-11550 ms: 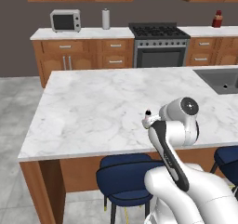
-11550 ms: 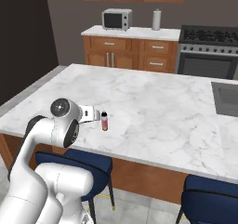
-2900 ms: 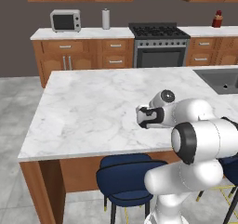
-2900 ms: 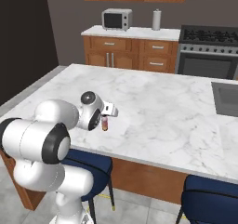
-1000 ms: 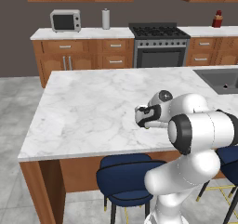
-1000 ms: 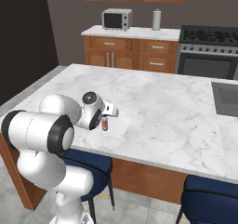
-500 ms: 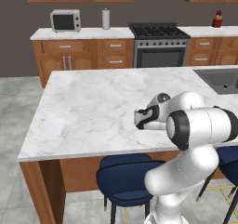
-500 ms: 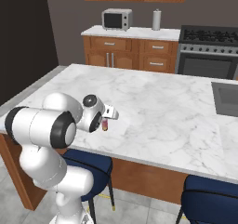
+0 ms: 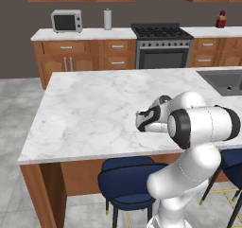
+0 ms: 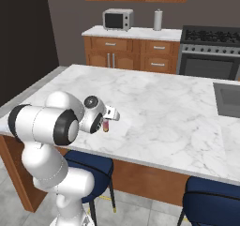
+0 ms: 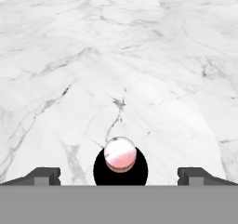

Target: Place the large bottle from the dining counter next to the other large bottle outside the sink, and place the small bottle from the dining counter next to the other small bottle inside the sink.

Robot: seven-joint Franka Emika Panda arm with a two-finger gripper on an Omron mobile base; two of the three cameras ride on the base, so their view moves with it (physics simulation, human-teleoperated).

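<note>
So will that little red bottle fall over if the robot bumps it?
Probably yes. The small bottle is slim and stands upright on the smooth marble dining counter, so a sideways nudge could tip it. Its rounded top suggests a round body, so it might then roll.

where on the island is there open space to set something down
Bare marble runs from the gripper to the island's left end and back edge, and again between the gripper and the sink. The one crowded spot is set in from the front edge, where the small bottle stands under the open gripper.
</note>
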